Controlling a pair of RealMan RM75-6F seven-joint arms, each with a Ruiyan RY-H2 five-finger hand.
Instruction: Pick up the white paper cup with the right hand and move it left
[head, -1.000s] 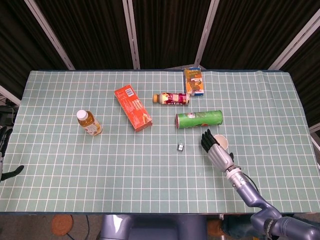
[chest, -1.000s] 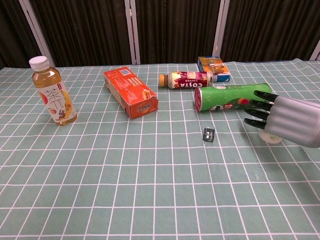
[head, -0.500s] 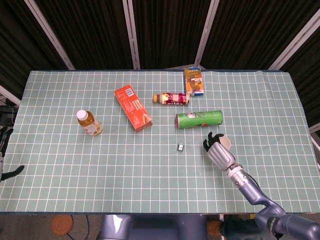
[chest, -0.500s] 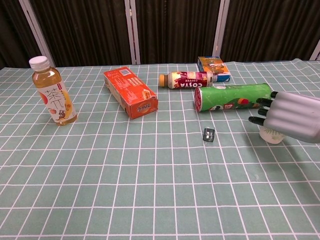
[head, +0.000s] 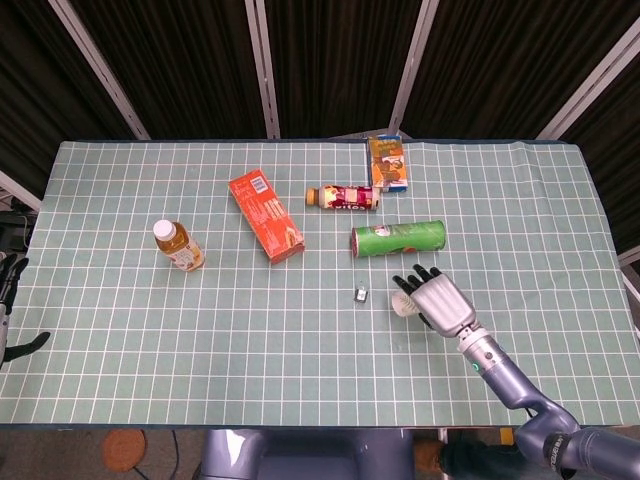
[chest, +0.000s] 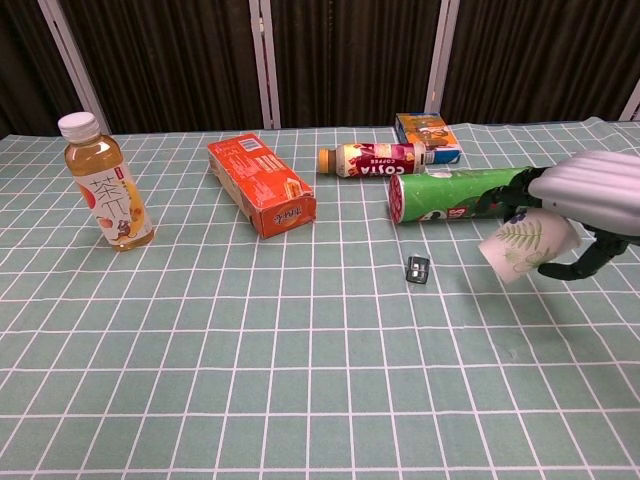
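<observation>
We have the right hand (chest: 585, 215) at the right edge of the chest view, fingers wrapped around the white paper cup (chest: 522, 247), and the cup is clear of the surface (chest: 300, 380), tipped over so its base points toward the left of the frame and its mouth sits back in the palm. In the head view the same hand (head: 440, 298) sits lower right of centre with the cup (head: 402, 303) poking out on its left side, just below the green chip can (head: 398, 239). So the cup's long axis lies roughly along the way we want to go: leftward. What matters for the carry, as we judge it, is the small dark clip (chest: 417, 268) lying just left of the cup and the chip can just behind it; a path to the left passes over the clip and alongside the can, so height looks worth keeping. The left hand shows only at the far left edge of the head view.
</observation>
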